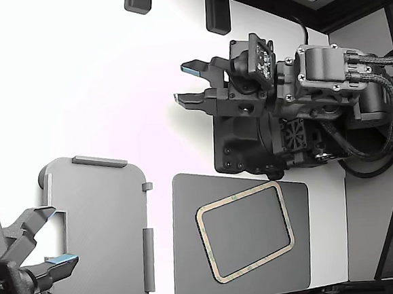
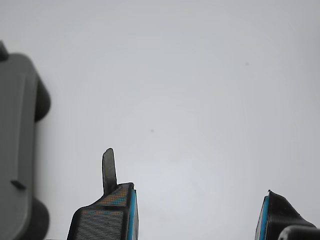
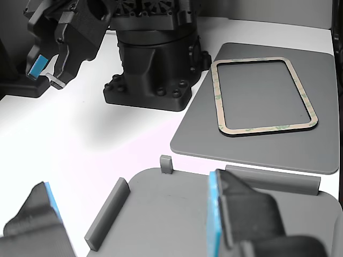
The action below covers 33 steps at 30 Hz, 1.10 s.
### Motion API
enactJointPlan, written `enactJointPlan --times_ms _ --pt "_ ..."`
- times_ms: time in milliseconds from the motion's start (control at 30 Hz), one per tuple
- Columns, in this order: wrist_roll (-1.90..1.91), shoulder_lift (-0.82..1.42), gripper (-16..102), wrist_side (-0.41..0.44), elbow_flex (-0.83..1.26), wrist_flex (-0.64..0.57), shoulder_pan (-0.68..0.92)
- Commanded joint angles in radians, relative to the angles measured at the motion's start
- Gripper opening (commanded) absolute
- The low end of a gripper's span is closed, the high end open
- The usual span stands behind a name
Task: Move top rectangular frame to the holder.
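The top rectangular frame (image 1: pixel 238 197) is a thin beige ring with greenish smudges. It lies flat and a little askew on a dark grey mat (image 1: pixel 191 256) at the lower middle of the exterior view. It also shows in the other view (image 3: pixel 252 60). The holder (image 1: pixel 100 222) is a light grey plate with raised edge tabs, to the exterior view's left of the mat, also in the other view (image 3: pixel 171 214). My gripper (image 1: pixel 191 83) is open and empty above bare white table, well away from the frame. Its blue-padded fingers show in the wrist view (image 2: pixel 195 220).
A second arm's gripper (image 1: pixel 47 240) stands open at the holder's left edge in the exterior view. My arm's black base (image 1: pixel 250 143) stands just behind the mat. A grey part with dark rounded ends (image 2: pixel 15 145) is at the wrist view's edge.
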Motion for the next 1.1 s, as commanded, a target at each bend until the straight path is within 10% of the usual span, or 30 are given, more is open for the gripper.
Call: enactJointPlan --times_ms 0,1067 --pt "-0.002 0.023 100 -0.002 -0.023 -0.003 -0.009" --pt "-0.183 -0.172 100 -0.092 -0.298 0.011 0.040"
